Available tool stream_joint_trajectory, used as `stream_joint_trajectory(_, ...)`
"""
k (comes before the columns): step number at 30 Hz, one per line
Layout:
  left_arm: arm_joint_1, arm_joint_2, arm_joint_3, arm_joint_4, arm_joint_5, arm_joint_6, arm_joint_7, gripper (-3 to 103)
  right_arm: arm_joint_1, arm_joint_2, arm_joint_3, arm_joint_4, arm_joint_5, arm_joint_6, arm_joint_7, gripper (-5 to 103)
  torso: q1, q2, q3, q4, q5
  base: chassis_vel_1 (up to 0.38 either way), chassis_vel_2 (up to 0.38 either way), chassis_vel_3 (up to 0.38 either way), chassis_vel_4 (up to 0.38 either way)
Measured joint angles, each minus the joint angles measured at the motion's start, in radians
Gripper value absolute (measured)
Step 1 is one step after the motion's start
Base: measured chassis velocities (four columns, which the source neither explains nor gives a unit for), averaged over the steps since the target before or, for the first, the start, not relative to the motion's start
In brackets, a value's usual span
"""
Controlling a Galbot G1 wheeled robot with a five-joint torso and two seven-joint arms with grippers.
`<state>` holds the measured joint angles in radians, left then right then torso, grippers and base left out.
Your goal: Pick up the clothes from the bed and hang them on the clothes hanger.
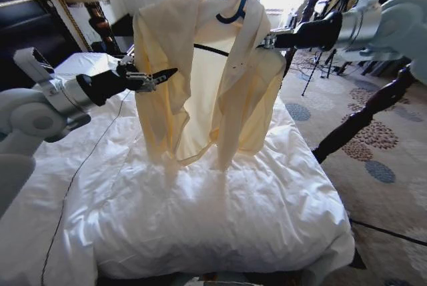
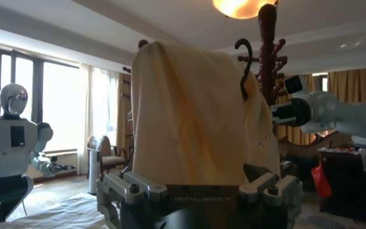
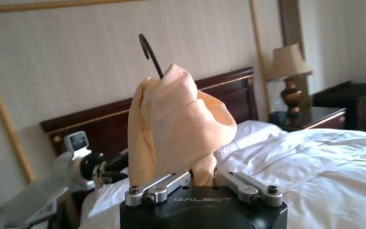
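So the clothes (image 1: 200, 79) hang long-axis-down on the clothes hanger (image 1: 235, 7) above the bed (image 1: 200, 213), right end effector (image 1: 268, 41) pinching their shoulder, left end effector (image 1: 160, 77) spread just beside them.

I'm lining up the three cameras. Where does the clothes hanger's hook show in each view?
Head view: the clothes hanger hook curls at top centre, above the clothes.
Left wrist view: its hook stands right of the draped fabric, before a dark wooden post.
Right wrist view: its hook rises from the top of the fabric, against the wall.
Shared landmark: the pale yellow clothes draped over it.
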<state>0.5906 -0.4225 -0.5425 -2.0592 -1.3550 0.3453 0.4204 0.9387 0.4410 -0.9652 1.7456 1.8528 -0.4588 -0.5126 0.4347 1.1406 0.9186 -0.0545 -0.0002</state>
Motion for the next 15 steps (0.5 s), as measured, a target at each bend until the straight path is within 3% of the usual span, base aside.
stream_joint_trajectory(1,0.002,-0.003,0.0,-0.002,0.0,0.0,-0.007,100,0.001,-0.031,0.008,0.04,0.025,0.005,0.065,0,0.0,0.0,0.0,0.0,0.0,0.0,0.0,0.0,0.0)
stream_joint_trajectory(2,0.002,-0.003,0.0,-0.002,0.0,0.0,-0.007,100,0.001,-0.031,0.008,0.04,0.025,0.005,0.065,0,0.0,0.0,0.0,0.0,0.0,0.0,0.0,0.0,0.0)
stream_joint_trajectory(4,0.007,-0.009,-0.001,-0.008,0.0,0.0,-0.016,100,0.024,-0.097,0.014,0.128,0.079,-0.01,0.185,0,0.0,0.0,0.0,0.0,0.0,0.0,0.0,0.0,0.0)
stream_joint_trajectory(9,0.009,-0.011,-0.001,-0.015,-0.001,0.0,-0.023,100,0.05,-0.153,0.021,0.199,0.156,-0.033,0.294,0,0.0,0.0,0.0,-0.0001,0.0002,0.0,0.0,0.0,0.0)
stream_joint_trajectory(13,0.013,-0.012,-0.01,-0.027,-0.011,0.0,-0.037,100,0.095,-0.196,0.037,0.269,0.319,-0.036,0.52,0,0.0,0.0,0.0,0.0001,-0.0001,0.0,0.0,0.0,0.0)
stream_joint_trajectory(14,0.013,-0.012,-0.01,-0.027,-0.011,0.0,-0.037,100,0.095,-0.196,0.037,0.269,0.319,-0.036,0.52,0,0.0,0.0,0.0,0.0001,-0.0001,0.0,0.0,0.0,0.0)
stream_joint_trajectory(15,0.015,-0.012,-0.012,-0.028,-0.013,-0.001,-0.038,100,0.105,-0.205,0.044,0.283,0.361,-0.035,0.574,0,0.0,0.0,0.0,0.0001,-0.0002,0.0,0.0,0.0,0.0)
